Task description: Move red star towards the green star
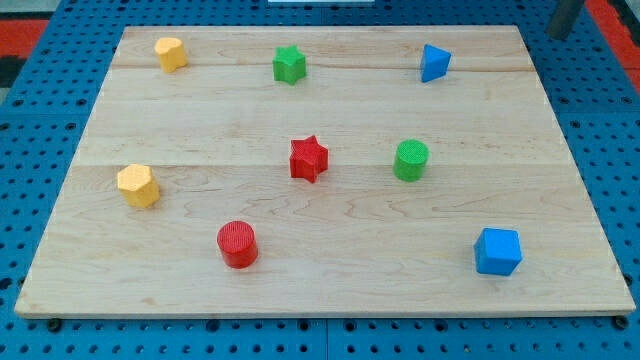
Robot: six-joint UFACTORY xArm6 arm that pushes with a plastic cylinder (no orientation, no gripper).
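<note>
The red star point(308, 158) lies near the middle of the wooden board point(200, 110). The green star point(289, 65) lies near the view's top, almost straight above the red star and slightly to its left. My rod shows only at the view's top right corner; its tip point(561, 36) is off the board's right top corner, far from both stars.
A green cylinder point(410, 160) sits right of the red star. A red cylinder point(238, 244) lies below-left. Yellow blocks sit at the top left point(170, 53) and the left point(138, 185). A blue block point(434, 62) is top right, a blue cube point(497, 251) bottom right.
</note>
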